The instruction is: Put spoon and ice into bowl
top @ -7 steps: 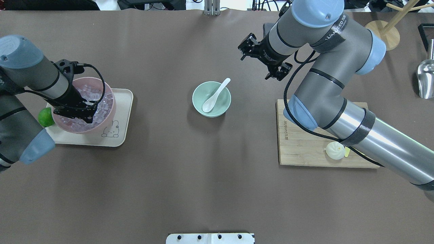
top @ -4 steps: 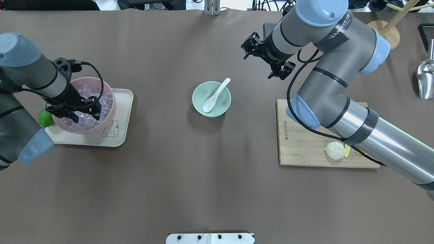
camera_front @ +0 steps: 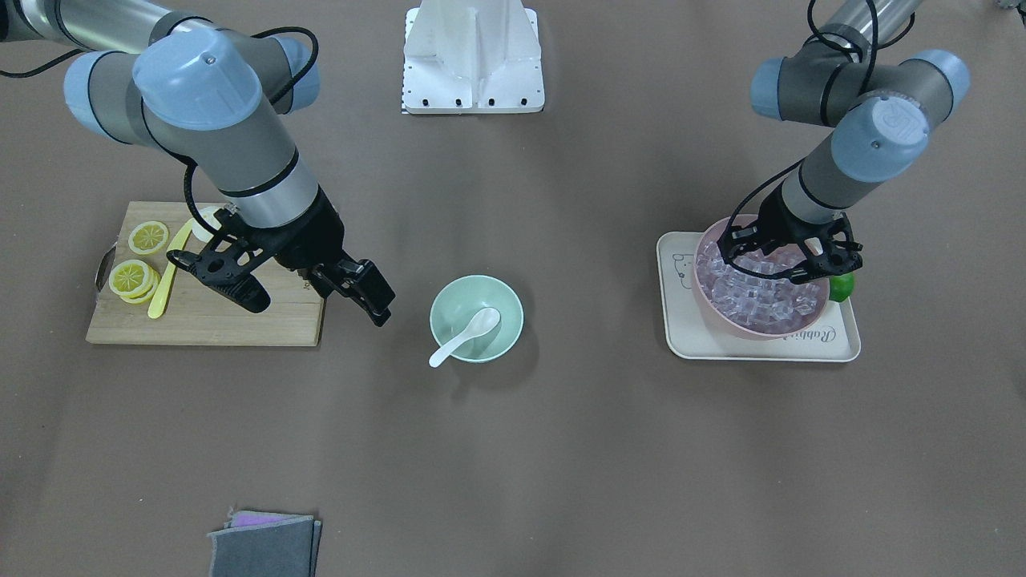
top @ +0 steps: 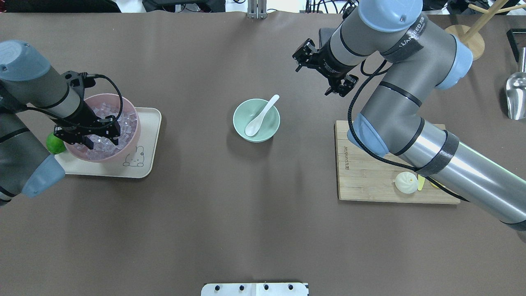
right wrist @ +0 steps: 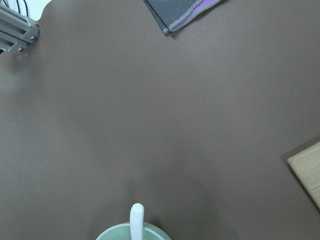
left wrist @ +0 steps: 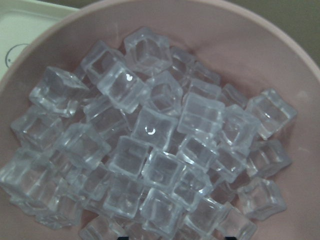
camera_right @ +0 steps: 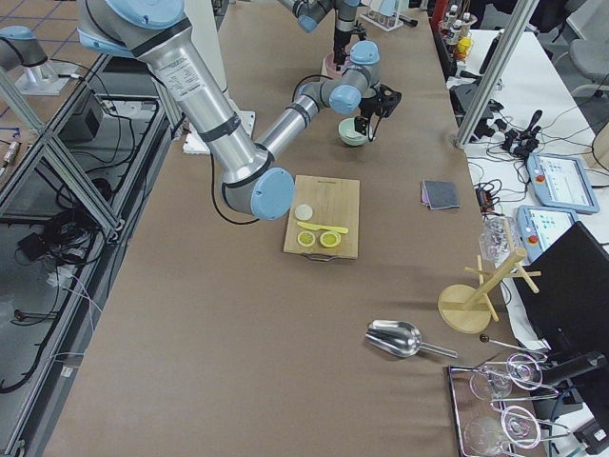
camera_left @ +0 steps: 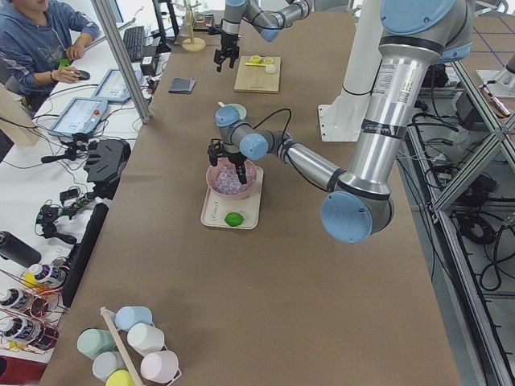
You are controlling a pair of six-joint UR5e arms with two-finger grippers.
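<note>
Spoon point(top: 257, 119) in bowl point(top: 269, 132); L tool point(camera_front: 789, 260), jaws apart over ice point(left wrist: 150, 135), shd dip & pinch some; R tool point(camera_front: 318, 308) apart too

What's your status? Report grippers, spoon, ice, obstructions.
Left gripper open over the ice in pink bowl. Right gripper open, empty, beside green bowl. Spoon in green bowl, no ice there yet. Nothing blocking between bowls.

Even overhead light, soft shadows on the table point(top: 263, 230); the ice point(left wrist: 150, 130) close-up is slightly blurred.
</note>
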